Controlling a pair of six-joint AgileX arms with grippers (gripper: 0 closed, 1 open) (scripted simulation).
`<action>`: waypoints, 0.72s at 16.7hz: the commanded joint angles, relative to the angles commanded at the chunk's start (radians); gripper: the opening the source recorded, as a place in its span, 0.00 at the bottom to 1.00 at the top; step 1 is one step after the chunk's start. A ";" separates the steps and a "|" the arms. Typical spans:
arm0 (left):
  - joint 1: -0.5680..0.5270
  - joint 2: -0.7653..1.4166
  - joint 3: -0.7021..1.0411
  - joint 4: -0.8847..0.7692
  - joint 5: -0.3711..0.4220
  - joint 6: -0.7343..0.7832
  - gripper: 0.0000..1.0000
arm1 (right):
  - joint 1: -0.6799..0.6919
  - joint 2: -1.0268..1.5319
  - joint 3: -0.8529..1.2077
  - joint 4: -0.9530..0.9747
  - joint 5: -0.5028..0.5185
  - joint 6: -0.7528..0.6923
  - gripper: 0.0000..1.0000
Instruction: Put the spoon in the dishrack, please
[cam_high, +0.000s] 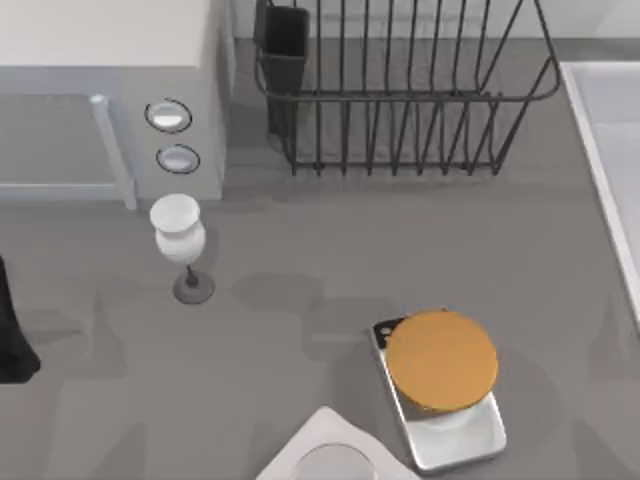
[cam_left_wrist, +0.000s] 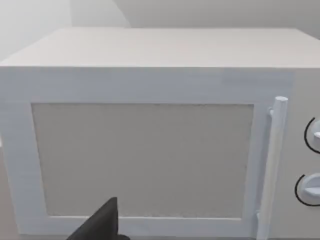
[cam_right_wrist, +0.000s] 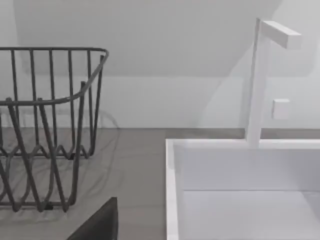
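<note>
Overhead, you see the dishrack (cam_high: 400, 95), a dark wire basket of thin upright bars with a flared rim, standing at the far edge of the table near its middle, with a small dark rectangular cup (cam_high: 283, 45) fixed at its left corner. Just to its left stands a white microwave (cam_high: 110, 60) with a vertical bar handle (cam_high: 112, 150) and two round knobs (cam_high: 168, 116), its door shut. A white wine glass (cam_high: 180, 240) stands upright in front of the knobs, apart from the microwave. Toward the near side, right of centre, a round orange-brown disc (cam_high: 441, 360) rests on a shiny metal tray (cam_high: 460, 445), and a pale flat piece (cam_high: 325, 455) lies at the near edge just left of the tray; you cannot tell what it is. A white sink basin (cam_high: 605, 150) runs along the table's right side, close to the rack's right end. Your left arm (cam_high: 12, 330) shows as a dark shape at the left edge of the table. From the left wrist camera, the left gripper (cam_left_wrist: 100, 225) appears as a dark wedge facing the microwave door; you cannot tell the state of this claw. From the right wrist camera, the right gripper (cam_right_wrist: 100, 222) appears as a like wedge above the grey tabletop between the rack and the sink, whose white tap (cam_right_wrist: 260, 75) rises behind the basin; its state likewise cannot be told.
</note>
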 joint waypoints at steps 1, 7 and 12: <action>0.000 0.000 0.000 0.000 0.000 0.000 1.00 | 0.000 0.000 0.000 0.000 0.000 0.000 1.00; 0.000 0.000 0.000 0.000 0.000 0.000 1.00 | -0.085 0.162 0.132 -0.131 -0.003 -0.129 1.00; 0.000 0.000 0.000 0.000 0.000 0.000 1.00 | -0.260 0.560 0.384 -0.405 -0.001 -0.392 1.00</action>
